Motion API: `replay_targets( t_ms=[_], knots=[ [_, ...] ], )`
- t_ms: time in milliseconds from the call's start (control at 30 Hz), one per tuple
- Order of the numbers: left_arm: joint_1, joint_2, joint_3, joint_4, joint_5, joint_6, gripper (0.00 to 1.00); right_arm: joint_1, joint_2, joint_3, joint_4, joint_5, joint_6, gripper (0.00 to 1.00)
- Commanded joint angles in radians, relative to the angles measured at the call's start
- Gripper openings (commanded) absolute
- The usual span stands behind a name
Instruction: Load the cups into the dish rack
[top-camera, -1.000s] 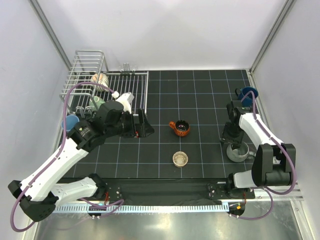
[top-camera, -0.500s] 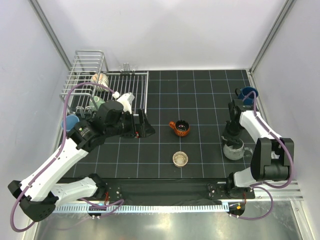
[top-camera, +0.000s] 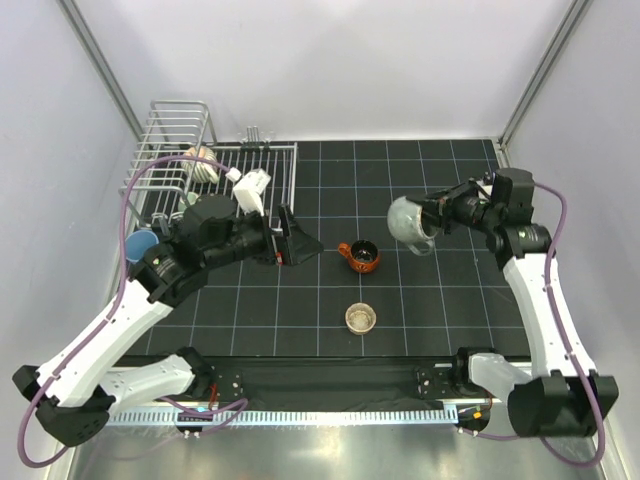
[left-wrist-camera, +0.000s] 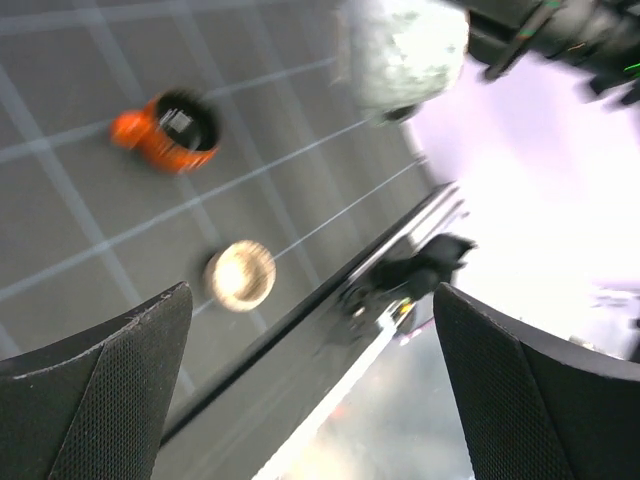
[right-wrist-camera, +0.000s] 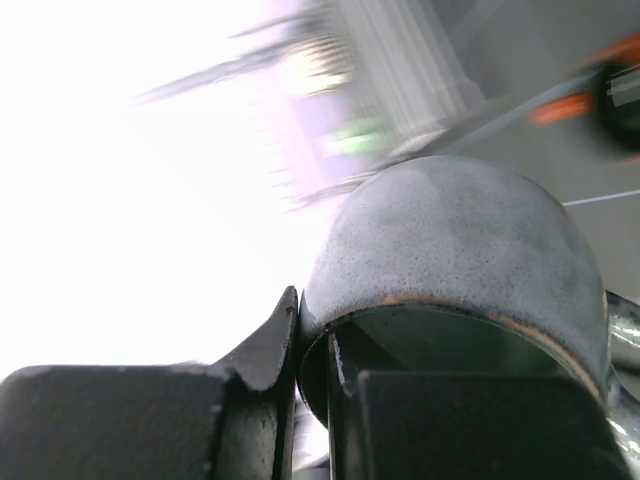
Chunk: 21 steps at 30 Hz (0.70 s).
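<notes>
My right gripper (top-camera: 433, 213) is shut on the rim of the grey cup (top-camera: 408, 219), which hangs on its side above the mat. In the right wrist view one finger sits inside the grey cup (right-wrist-camera: 460, 240) and the other outside, with the gripper (right-wrist-camera: 320, 345) pinching the wall. My left gripper (top-camera: 300, 243) is open and holds nothing, just left of the orange-brown cup (top-camera: 358, 256). A small tan cup (top-camera: 360, 318) stands nearer the front. The left wrist view shows the orange-brown cup (left-wrist-camera: 170, 128), the tan cup (left-wrist-camera: 240, 275) and the grey cup (left-wrist-camera: 405, 50) beyond the open gripper (left-wrist-camera: 312, 300). The dish rack (top-camera: 265, 160) stands far left.
A ribbed cream cup (top-camera: 203, 162) lies in the rack's basket end. A light blue tumbler (top-camera: 139, 245) sits by the rack's near side, partly behind my left arm. White walls with metal posts close in the black gridded mat (top-camera: 400, 300).
My right gripper closed on the grey cup at the near right, lifted it and swung it up and to the left. My left gripper shifted slightly right and stayed open.
</notes>
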Motion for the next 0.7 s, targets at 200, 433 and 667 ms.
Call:
replay_targets(
  t_ms=[200, 433, 667],
  knots=[
    [0.000, -0.059, -0.152, 0.592, 0.203, 0.123, 1.00, 0.060, -0.065, 0.063, 0.604, -0.233, 0.841, 0.04],
    [-0.002, 0.103, -0.114, 0.866, 0.375, 0.063, 1.00, 0.088, -0.042, 0.216, 0.699, -0.273, 0.977, 0.04],
    [-0.002, 0.271, -0.025, 1.172, 0.555, -0.023, 1.00, 0.091, -0.056, 0.266, 0.747, -0.312, 1.054, 0.04]
  ],
)
